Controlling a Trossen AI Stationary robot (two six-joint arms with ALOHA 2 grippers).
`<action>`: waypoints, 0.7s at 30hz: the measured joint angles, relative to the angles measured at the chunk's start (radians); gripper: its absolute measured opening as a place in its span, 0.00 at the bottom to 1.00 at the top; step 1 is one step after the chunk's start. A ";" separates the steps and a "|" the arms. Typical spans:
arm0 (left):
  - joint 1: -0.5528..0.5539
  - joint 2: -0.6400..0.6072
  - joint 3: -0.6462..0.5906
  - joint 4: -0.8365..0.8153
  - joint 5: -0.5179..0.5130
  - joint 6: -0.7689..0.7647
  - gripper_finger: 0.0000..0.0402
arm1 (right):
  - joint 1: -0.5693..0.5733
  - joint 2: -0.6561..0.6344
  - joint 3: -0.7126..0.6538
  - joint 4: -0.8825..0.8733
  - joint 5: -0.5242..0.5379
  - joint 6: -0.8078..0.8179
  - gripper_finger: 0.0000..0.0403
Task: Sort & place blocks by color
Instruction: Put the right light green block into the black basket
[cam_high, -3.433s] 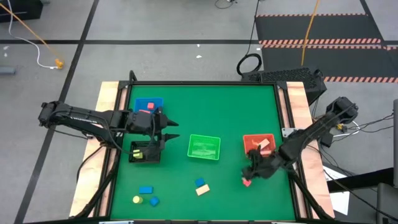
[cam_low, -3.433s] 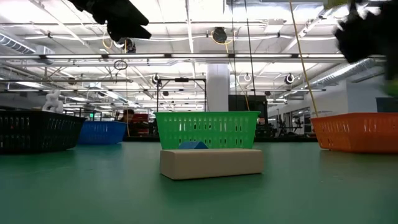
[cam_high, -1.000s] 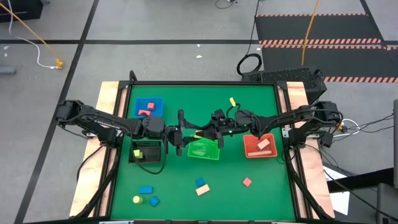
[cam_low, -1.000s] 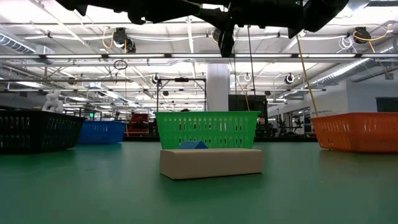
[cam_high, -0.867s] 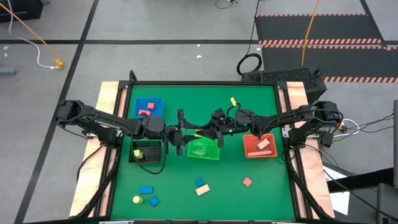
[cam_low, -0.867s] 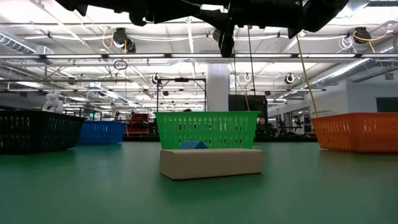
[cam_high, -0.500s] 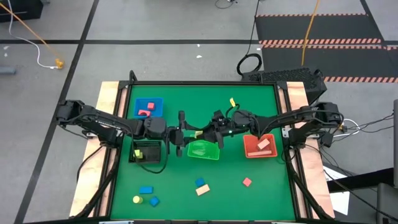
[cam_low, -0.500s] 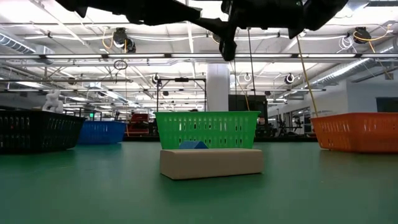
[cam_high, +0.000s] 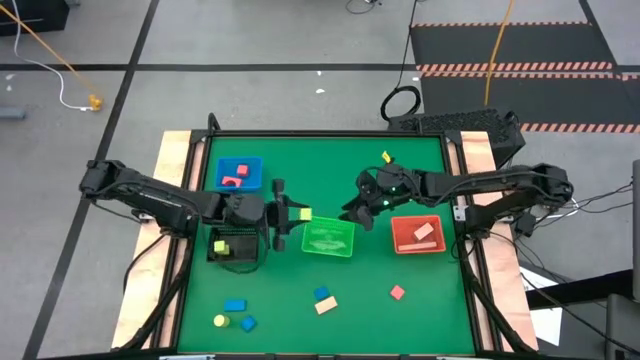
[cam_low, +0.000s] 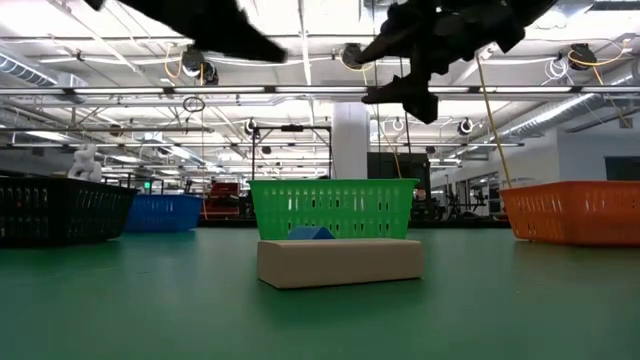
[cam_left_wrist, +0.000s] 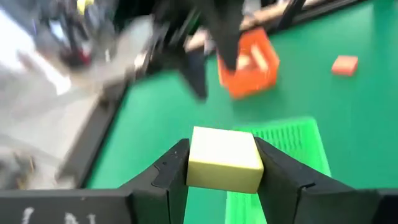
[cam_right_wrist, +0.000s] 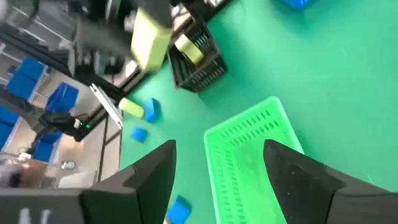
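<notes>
My left gripper (cam_high: 296, 214) is shut on a pale yellow block (cam_high: 304, 214), in the air between the black bin (cam_high: 233, 246) and the green bin (cam_high: 328, 237). The block also shows in the left wrist view (cam_left_wrist: 224, 158) and the right wrist view (cam_right_wrist: 151, 34). My right gripper (cam_high: 358, 214) hangs open and empty (cam_right_wrist: 219, 149) over the green bin's far right corner. Loose blocks lie near the front edge: blue (cam_high: 234, 305), yellow (cam_high: 219, 321), blue (cam_high: 247, 323), blue (cam_high: 322, 294), tan (cam_high: 326, 305) and red (cam_high: 397, 292). My left gripper pinches the yellow block between its two fingers, one on each of two opposite sides (cam_left_wrist: 191, 163). The fingers lie about level and point toward the table's right. The block is lifted clear of the table and the bins.
The blue bin (cam_high: 240, 173) holds a pink block, the red bin (cam_high: 415, 233) holds two tan ones, and the black bin holds a yellow piece. In the low view the tan bar (cam_low: 340, 262) lies in front of the green bin (cam_low: 334, 207).
Both grippers had met over the green bin at the yellow block. My right gripper has drawn back toward the table's right and far side, away from the block. My left gripper has gone toward the table's left with the block still in its fingers.
</notes>
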 joint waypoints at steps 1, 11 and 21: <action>0.000 -0.022 0.000 -0.062 -0.005 -0.050 0.36 | 0.009 -0.001 -0.005 -0.005 0.000 0.000 0.57; -0.021 -0.231 0.000 -0.741 0.193 -0.397 0.38 | 0.047 0.000 -0.109 0.161 0.058 0.039 0.56; -0.098 -0.200 -0.003 -1.007 0.308 -0.754 0.38 | 0.059 0.000 -0.277 0.514 0.163 0.134 0.56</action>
